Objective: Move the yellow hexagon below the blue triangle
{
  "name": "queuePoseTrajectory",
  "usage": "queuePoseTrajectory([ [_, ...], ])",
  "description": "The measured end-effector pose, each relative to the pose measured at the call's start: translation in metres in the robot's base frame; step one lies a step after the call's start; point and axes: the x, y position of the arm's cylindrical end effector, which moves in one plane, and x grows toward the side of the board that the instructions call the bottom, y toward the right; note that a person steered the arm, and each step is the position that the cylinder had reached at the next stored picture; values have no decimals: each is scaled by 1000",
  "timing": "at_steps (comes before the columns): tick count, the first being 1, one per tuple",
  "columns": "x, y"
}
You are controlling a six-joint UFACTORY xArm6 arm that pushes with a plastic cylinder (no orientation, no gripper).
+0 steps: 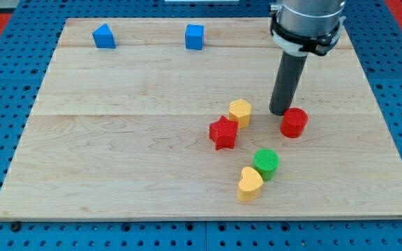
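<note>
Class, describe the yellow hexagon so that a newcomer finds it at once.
Start at the wooden board and find the cluster right of its centre. The yellow hexagon is the cluster's top-left block, touching the red star, left of my tip. The yellow heart lies lower, beside the green cylinder.

Wide bare board between yellow hexagon (240,111) and blue triangle (104,36). Red star (222,132) touches hexagon's lower-left. My tip (280,111) just right of hexagon, red cylinder (294,123) beside it. Blue cube (195,37) top centre.
</note>
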Motion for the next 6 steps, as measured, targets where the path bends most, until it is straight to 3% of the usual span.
queuePoseTrajectory([
  [1,2,-75],
  [2,10,-28],
  [4,-19,-178],
  [5,-60,-197],
  [6,-48,-180],
])
